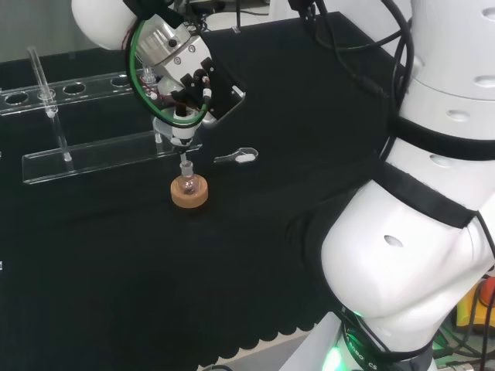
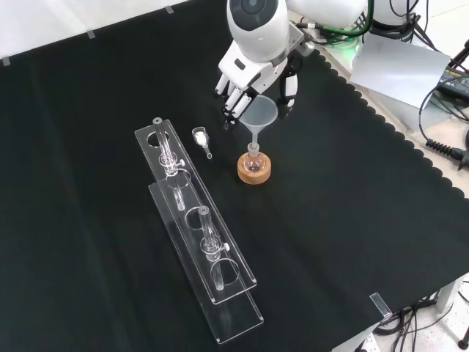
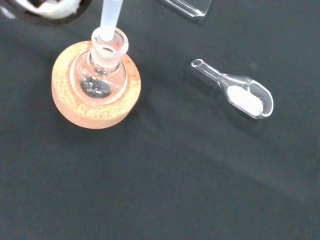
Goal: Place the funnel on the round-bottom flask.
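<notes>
Front view: translucent funnel (image 2: 261,117) stem in flask (image 2: 253,158) neck

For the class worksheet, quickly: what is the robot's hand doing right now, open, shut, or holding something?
Hand: shut on the funnel, its fingers curled round the funnel's rim, with the stem in the neck of the round-bottom flask on its cork ring.

Black scallop-edged cloth (image 2: 352,220) over the bench, pale floor and cables (image 2: 447,147) beyond.
</notes>
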`<action>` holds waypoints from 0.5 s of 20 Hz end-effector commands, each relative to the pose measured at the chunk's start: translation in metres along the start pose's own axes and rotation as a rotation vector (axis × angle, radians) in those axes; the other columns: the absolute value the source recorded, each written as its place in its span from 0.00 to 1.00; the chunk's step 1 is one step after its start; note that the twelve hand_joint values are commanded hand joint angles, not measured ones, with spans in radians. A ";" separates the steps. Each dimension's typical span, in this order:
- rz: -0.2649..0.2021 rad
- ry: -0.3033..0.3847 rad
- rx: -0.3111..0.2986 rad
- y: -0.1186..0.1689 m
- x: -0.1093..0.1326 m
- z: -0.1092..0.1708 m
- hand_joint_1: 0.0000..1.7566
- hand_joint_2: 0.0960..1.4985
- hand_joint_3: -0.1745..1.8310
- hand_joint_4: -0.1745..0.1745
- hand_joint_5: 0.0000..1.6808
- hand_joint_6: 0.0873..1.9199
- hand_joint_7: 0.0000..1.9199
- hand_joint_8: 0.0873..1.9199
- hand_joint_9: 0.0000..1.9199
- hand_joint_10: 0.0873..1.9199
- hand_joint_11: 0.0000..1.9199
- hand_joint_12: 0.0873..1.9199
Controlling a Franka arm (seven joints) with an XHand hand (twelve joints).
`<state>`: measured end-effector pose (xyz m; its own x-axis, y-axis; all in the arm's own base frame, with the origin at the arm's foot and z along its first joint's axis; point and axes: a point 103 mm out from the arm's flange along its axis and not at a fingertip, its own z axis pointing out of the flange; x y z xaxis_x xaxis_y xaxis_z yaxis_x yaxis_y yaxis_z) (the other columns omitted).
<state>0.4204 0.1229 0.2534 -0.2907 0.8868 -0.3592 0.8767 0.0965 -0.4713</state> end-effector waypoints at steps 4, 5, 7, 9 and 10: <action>0.002 0.004 0.009 0.002 -0.001 0.004 0.48 0.43 0.38 0.45 0.32 0.18 0.27 0.30 0.55 0.24 0.36 0.58; 0.003 0.004 0.010 0.002 -0.001 0.004 0.48 0.43 0.38 0.45 0.32 0.18 0.27 0.30 0.55 0.24 0.36 0.58; 0.003 0.004 0.010 0.002 0.000 0.004 0.48 0.43 0.38 0.45 0.32 0.18 0.27 0.30 0.55 0.24 0.36 0.58; 0.002 0.006 0.011 0.003 0.000 0.005 0.48 0.43 0.38 0.45 0.32 0.18 0.27 0.30 0.55 0.24 0.36 0.58; 0.003 0.006 0.011 0.003 0.000 0.005 0.48 0.43 0.38 0.45 0.32 0.19 0.27 0.30 0.55 0.24 0.36 0.58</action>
<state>0.4212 0.1209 0.2488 -0.2863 0.8894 -0.3563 0.8734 0.0894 -0.4787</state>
